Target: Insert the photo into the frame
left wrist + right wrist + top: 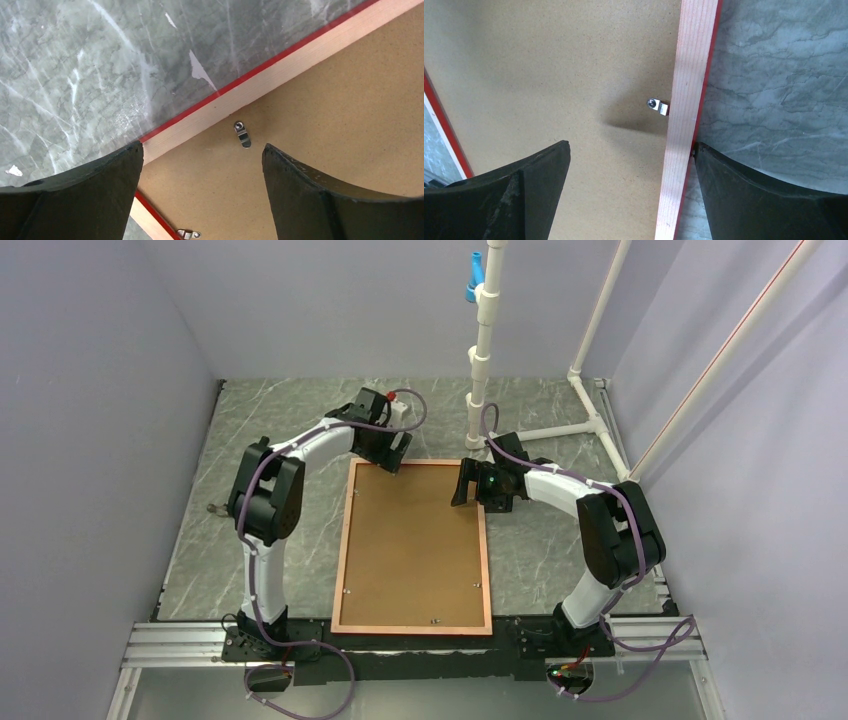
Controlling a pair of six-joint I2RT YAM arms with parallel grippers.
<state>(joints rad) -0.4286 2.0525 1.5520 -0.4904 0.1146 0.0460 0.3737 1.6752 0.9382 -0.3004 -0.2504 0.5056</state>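
Frame [410, 629] lies face down and flat at the middle of the grey marble table [280, 430], long side running 12 to 6 o'clock, copper-orange back edge up, red front showing only as a thin line along the outer edge in the wrist views; brown backing board [412, 540] sits inside the frame, filling it. Left gripper [397, 460] hangs over the frame's 11 o'clock corner, fingers spread wide, nothing between them; left wrist view shows the left gripper [202, 147] above the board just inside the rail, one small metal clip [242, 134] on the board beside the rail between the fingers, a second clip [187, 233] at the bottom edge of the view. Right gripper [465, 490] hangs over the frame's 1 o'clock corner, also spread wide and holding nothing; right wrist view has the right gripper [631, 145] straddling the rail, one finger over the board, the other over the rail's outer edge and table, a metal clip [658, 106] touching the rail. White pipe stand [483, 340] stands on the table at 1 o'clock, just behind the frame
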